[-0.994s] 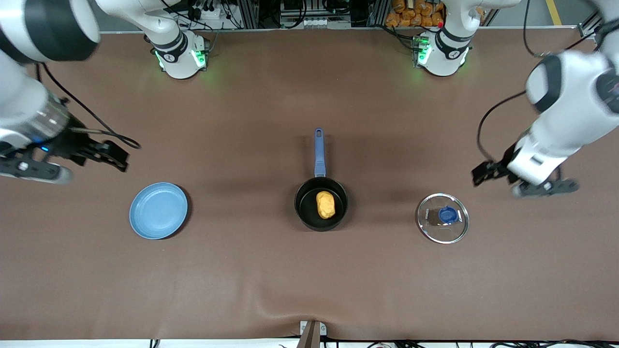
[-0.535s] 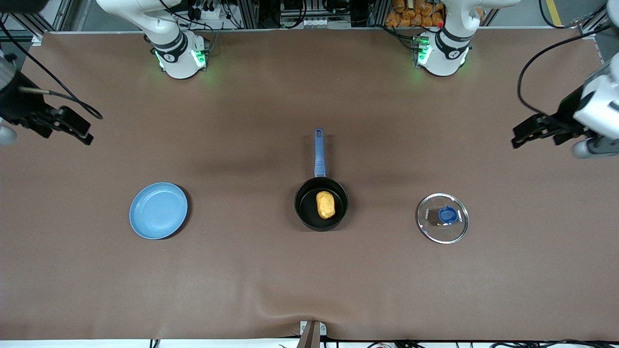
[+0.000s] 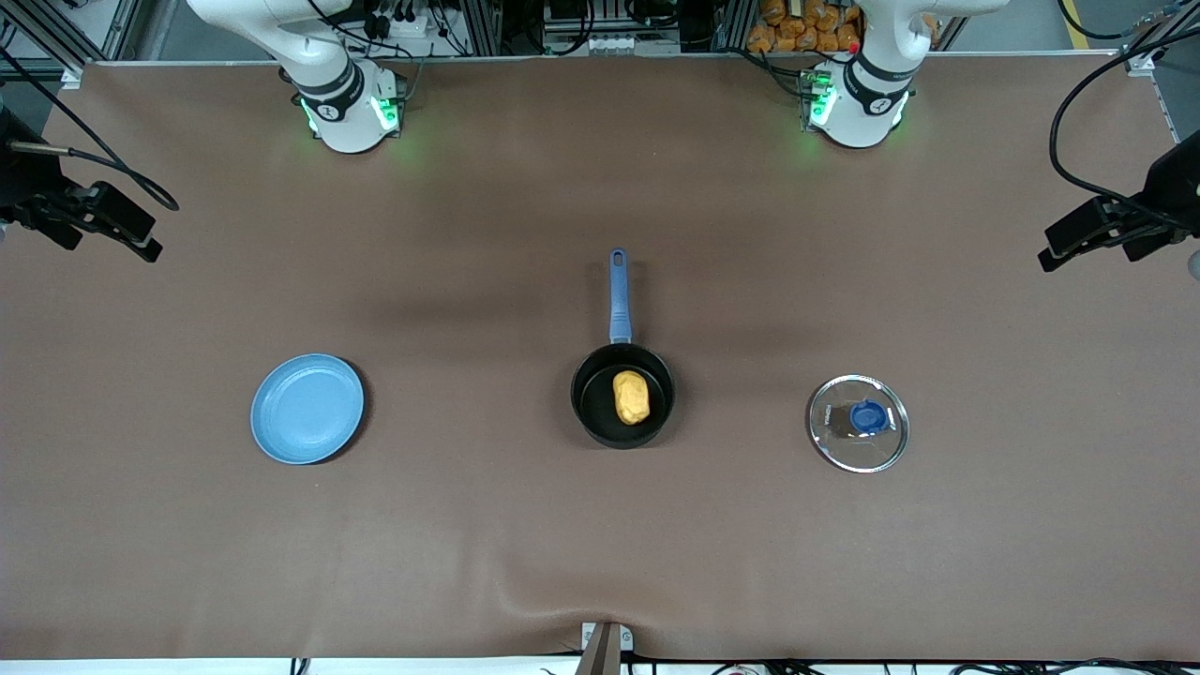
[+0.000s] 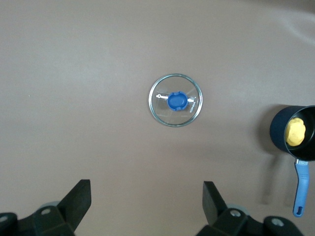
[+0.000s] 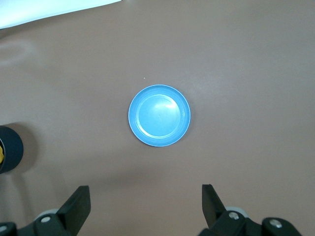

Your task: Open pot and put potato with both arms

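Note:
The black pot [image 3: 591,412] with its blue handle [image 3: 618,295] stands open at the table's middle, and the yellow-orange potato [image 3: 631,397] lies in it. The glass lid [image 3: 858,423] with its blue knob lies on the table toward the left arm's end. My left gripper [image 3: 1057,250] is open and empty, high over that end of the table. Its wrist view shows the lid [image 4: 175,100], the pot [image 4: 278,135] and the potato [image 4: 296,133] far below the left gripper [image 4: 146,196]. My right gripper [image 3: 142,240] is open and empty, high over the right arm's end.
A flat light-blue plate [image 3: 307,408] lies empty toward the right arm's end, level with the pot. It shows in the right wrist view [image 5: 159,115] below the right gripper [image 5: 145,199], with the pot's edge [image 5: 11,148] at the side. Brown mat covers the table.
Both arms have risen and drawn back outward toward their ends of the table, away from the plate and the lid. Pot, potato, lid and plate have not moved.

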Available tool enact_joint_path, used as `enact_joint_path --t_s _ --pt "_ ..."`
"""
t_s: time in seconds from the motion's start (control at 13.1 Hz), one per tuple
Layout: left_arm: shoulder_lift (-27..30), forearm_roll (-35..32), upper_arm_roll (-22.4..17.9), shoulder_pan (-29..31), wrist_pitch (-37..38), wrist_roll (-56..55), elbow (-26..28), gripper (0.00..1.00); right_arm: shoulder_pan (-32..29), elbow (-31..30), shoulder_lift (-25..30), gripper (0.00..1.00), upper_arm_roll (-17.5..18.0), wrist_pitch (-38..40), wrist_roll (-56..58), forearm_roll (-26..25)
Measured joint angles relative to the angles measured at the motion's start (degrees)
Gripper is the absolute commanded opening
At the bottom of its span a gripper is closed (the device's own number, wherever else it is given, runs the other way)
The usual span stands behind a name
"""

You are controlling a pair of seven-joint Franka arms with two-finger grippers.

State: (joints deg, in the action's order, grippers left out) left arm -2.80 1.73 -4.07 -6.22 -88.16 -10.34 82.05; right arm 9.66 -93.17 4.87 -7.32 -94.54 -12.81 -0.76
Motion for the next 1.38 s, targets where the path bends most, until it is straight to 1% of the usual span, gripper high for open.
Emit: enact_joint_path --t_s 0.15,0.23,0.46,0.61,0.92,1.38 --pt "1.2 0.0 -0.2 0.5 0.1 0.4 -0.6 1.00 0.0 -0.1 0.0 1.00 0.0 0.0 0.0 0.0" --pt "2.5 0.0 -0.3 0.9 0.1 1.5 0.0 1.00 0.0 -0.1 0.0 1.00 0.0 0.0 0.0 0.0" --pt "7.8 0.0 -0.4 1.3 -0.7 3.7 6.1 1.00 0.0 -0.2 0.0 1.00 0.0 0.0 0.0 0.0" --pt "9.7 0.0 -0.4 1.3 -1.2 3.7 8.6 1.00 0.0 -0.3 0.0 1.00 0.0 0.0 0.0 0.0" --pt "10.0 0.0 -0.4 1.3 -1.8 3.7 9.6 1.00 0.0 -0.3 0.0 1.00 0.1 0.0 0.0 0.0" --pt "9.8 0.0 -0.3 1.8 -1.9 3.7 9.6 1.00 0.0 -0.3 0.0 1.00 0.1 0.0 0.0 0.2"
